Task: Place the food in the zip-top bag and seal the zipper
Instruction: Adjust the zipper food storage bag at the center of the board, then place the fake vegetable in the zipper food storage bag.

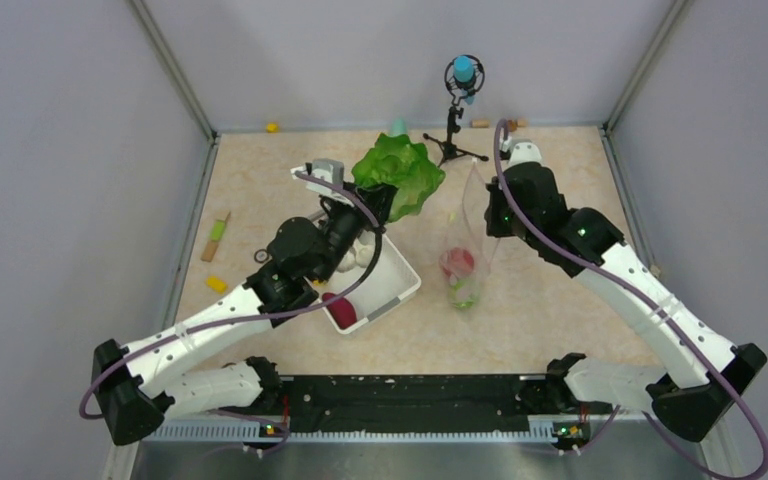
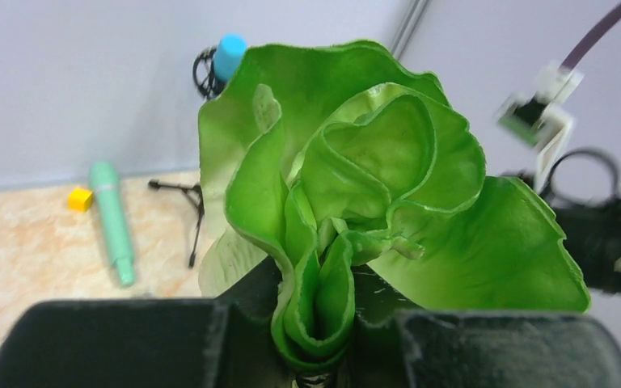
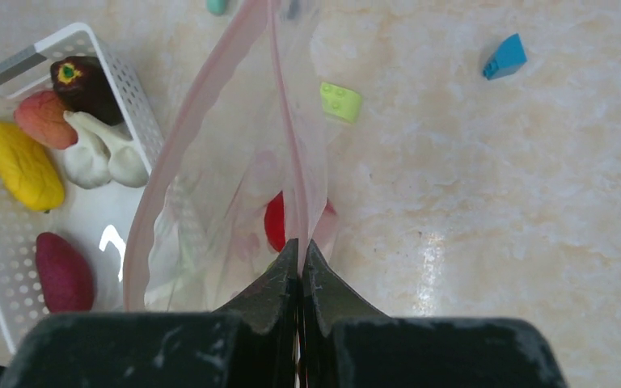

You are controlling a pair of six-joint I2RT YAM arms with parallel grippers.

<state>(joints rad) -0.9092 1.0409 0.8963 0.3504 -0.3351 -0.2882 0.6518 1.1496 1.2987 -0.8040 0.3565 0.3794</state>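
Green cabbage in your left gripper, bag in your right gripper
Left gripper pinches the cabbage stem, aloft beside the bag mouth; right gripper is clamped on the zipper, lifting it off the counter; apple inside.

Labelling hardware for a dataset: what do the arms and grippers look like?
The left arm and right arm have white shells, black joints and a purple cable looping along each, with small green lights. The left gripper and right gripper are matte black.
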